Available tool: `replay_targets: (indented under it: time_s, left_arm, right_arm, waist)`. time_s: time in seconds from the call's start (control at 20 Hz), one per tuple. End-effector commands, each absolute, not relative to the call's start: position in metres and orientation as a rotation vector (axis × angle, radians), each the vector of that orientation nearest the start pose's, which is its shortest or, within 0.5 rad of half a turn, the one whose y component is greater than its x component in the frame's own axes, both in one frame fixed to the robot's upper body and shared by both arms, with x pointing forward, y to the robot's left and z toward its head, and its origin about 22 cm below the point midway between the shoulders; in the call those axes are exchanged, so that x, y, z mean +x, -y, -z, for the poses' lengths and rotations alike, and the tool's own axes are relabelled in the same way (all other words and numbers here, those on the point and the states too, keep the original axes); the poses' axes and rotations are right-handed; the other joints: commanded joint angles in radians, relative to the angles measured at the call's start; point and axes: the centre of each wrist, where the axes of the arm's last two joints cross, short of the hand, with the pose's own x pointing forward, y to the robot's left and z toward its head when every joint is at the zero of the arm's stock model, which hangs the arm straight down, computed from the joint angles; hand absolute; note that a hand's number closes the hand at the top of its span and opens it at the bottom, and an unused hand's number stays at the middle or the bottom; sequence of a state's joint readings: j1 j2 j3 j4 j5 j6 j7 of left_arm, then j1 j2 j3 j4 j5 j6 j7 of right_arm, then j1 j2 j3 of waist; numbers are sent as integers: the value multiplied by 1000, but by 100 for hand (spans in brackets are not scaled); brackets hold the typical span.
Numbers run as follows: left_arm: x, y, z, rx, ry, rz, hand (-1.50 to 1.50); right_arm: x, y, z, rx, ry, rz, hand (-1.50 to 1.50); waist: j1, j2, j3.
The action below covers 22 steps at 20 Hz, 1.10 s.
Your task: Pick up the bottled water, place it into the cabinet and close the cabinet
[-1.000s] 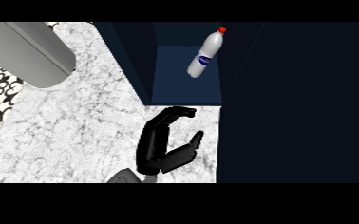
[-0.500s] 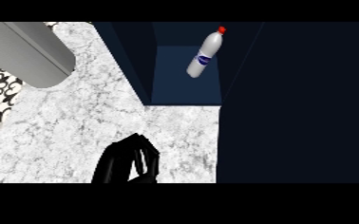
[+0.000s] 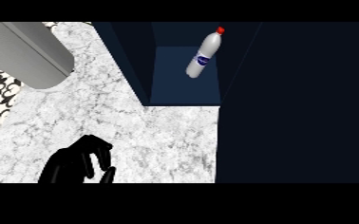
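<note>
Since the bottled water [image 3: 204, 56] already stands inside the cabinet [image 3: 186, 78], leaning with its red cap tipped up and to the right and its base on the blue floor of the open compartment, the placing looks done to me and only the closing is left. Its long axis runs from the cabinet floor up toward the compartment's right wall, and nothing holds it. From the cabinet, my one visible hand [image 3: 76, 163] lies well down and to the left, over the marble counter [image 3: 161, 137], apart from the bottle and apart from the cabinet's front edge. Its fingers are curled over and grip nothing. I cannot tell from this view which of my hands it is; it sits at the left, so I judge it the left one. The broad dark panel [image 3: 288, 104] right of the compartment may be the door. A grey cylinder [image 3: 32, 52] lies left of the cabinet.
</note>
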<state>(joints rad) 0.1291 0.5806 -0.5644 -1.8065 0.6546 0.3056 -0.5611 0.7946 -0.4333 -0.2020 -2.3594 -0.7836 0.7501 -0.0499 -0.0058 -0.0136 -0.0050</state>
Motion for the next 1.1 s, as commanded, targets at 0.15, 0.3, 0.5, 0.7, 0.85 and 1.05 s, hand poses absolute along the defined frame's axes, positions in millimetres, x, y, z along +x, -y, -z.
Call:
replay_targets:
  time_s: [0.15, 0.3, 0.5, 0.7, 0.85, 1.05]
  left_arm:
    - [155, -274, -33, -289, 1872, -55, -150]
    - [159, -284, -52, -258, 1905, -47, -150]
    - [155, -305, -52, -223, 1883, -48, -150]
    - [145, -314, -61, -244, 1870, -49, -150]
    - [141, -322, -59, -253, 1866, -58, -150]
    - [140, -334, -64, -232, 1851, -63, -150]
  right_arm:
    - [53, 287, -178, 615, 1766, -667, 150]
    - [54, 277, -180, 660, 1764, -687, 150]
    - [60, 270, -182, 729, 1741, -772, 150]
    - [68, 266, -179, 741, 1728, -801, 150]
    - [75, 260, -178, 777, 1715, -845, 150]
    - [84, 252, -179, 816, 1698, -919, 150]
  waist:
    - [9, -2, -3]
    - [15, -5, -5]
    - [16, -6, -8]
    - [36, -14, -10]
    - [44, -18, -15]
    - [40, -23, -18]
